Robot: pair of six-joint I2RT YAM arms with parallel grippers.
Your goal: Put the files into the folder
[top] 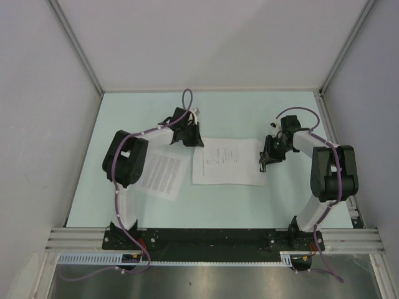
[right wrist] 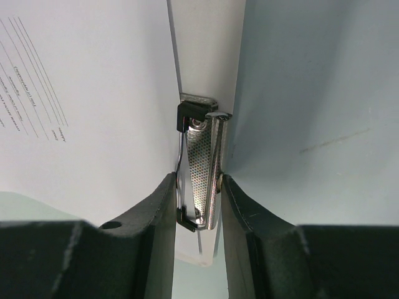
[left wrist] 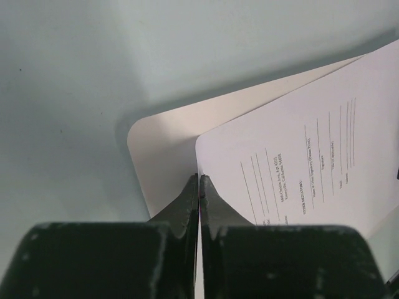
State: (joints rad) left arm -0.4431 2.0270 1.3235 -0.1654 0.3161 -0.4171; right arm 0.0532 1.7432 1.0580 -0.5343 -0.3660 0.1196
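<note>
Nearest the lens, left wrist view: black two-finger left gripper [left wrist: 199, 180], pressed together on the edge of the sparser file [left wrist: 299, 162], a thin white paper sheet with a few lines of black text and ruled blanks. Corner of that sheet off the surface, shadow falling on the folder [left wrist: 162, 156] beneath: flat cream-white unprinted board, rounded corner.

Right wrist view: black right gripper [right wrist: 198, 180] pinching the folder's small clip [right wrist: 202, 143], perforated silver metal with dark ends, a finger touching each side. Clip on the board's short edge, just beside the sheet.

Top view: folder and sparser file mid-table. Denser file [top: 161, 174], closely lined white sheet, flat on the pale green table [top: 249, 205] to the left, partly under the left arm [top: 124, 159].
</note>
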